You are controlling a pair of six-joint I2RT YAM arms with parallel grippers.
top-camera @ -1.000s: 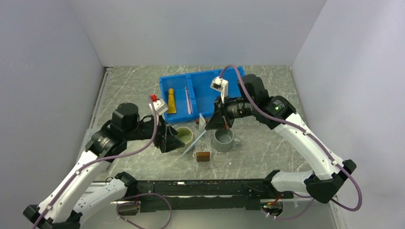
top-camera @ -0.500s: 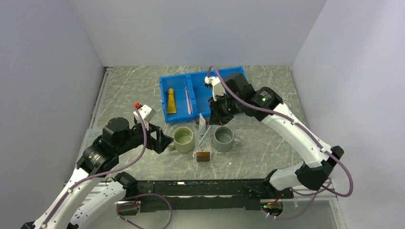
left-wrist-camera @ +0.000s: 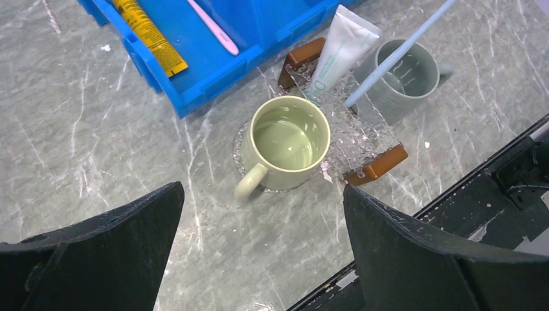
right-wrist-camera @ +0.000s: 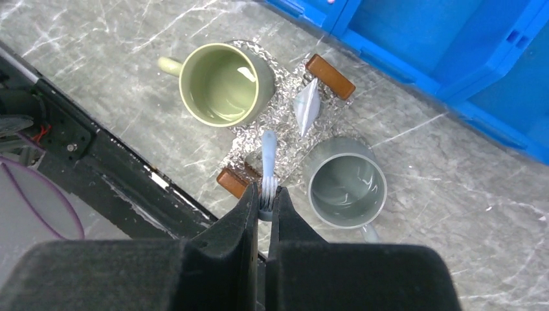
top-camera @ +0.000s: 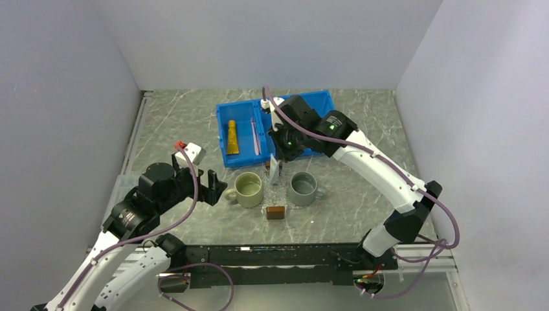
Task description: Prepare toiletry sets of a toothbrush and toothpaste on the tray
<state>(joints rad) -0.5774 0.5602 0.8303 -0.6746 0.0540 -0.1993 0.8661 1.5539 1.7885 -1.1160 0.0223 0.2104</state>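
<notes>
blue bin at far side of table, yellow toothpaste and pink toothbrush lying in it, apart. clear tray just in front of bin, between green mug and grey mug. left gripper beside green mug, jaws spread wide, empty. right gripper above tray, pinched on blue toothbrush; brush slants clear of grey mug rim, lower tip over tray, contact unclear. white toothpaste stands tilted on tray by far brown handle.
</notes>
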